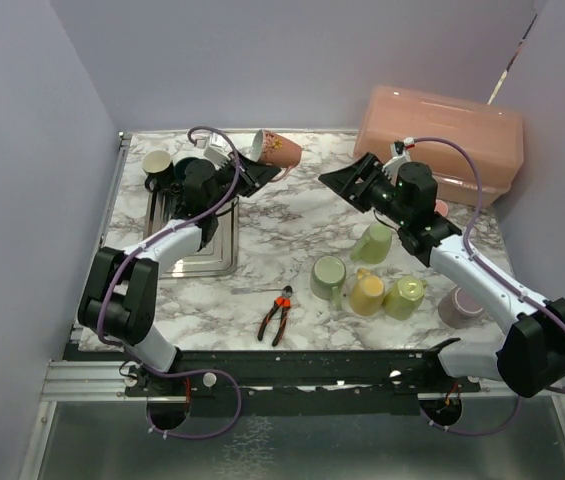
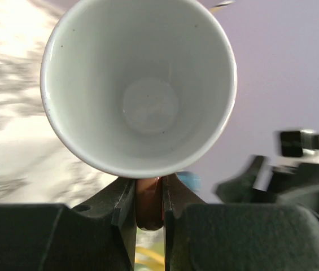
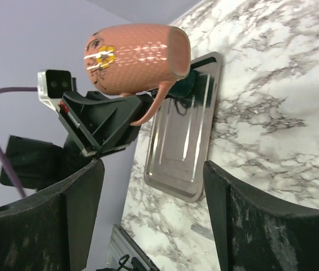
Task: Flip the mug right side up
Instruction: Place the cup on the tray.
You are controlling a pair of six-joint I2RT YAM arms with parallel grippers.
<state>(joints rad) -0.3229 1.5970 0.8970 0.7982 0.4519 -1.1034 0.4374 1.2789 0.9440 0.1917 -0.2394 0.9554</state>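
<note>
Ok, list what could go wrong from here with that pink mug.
1. The left gripper pinches only the thin handle, so the pink mug, held on its side in the air, might pivot or slip.
2. The open right gripper faces it nearby; a misjudged approach could knock it loose.

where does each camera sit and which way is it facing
Top external: above and behind the robot, looking down on the marble table; both arms show.
Left wrist: on the left gripper, staring into the pink mug; its fingers pinch the handle.
Right wrist: behind the open right gripper, facing that mug.
Shared: all three show the mug.
</note>
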